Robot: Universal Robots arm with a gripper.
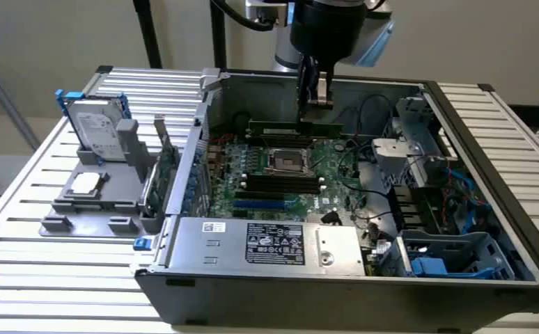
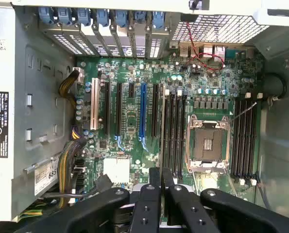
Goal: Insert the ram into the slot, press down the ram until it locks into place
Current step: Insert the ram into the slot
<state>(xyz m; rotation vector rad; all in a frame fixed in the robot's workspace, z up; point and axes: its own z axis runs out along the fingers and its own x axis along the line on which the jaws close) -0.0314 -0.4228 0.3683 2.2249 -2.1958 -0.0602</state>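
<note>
You are looking at the fingers point(image 2: 148, 206) pinching shut on the ram point(image 1: 296, 129). They are gripping it by its upper edge, so the green stick is hanging level and on edge inside the open computer case point(image 1: 251, 299). In the exterior view the ram only looks to be sitting just beyond the processor socket point(image 1: 283, 161), running parallel to the socket's far side. Its lower edge is hovering well clear of the board.

In the wrist view the fingers are pointing down at the motherboard point(image 2: 129, 145). They are lining up with the bank of black slots point(image 2: 174, 131) lying just beside the socket, between it and the blue slot point(image 2: 143, 111). Which slot of that bank the ram is over, you cannot tell. A second bank of black slots is lying on the socket's opposite side.

The case is resting on the slatted bench point(image 1: 28, 278). A hard drive point(image 1: 97, 129) is standing outside the case, well apart from the socket.
</note>
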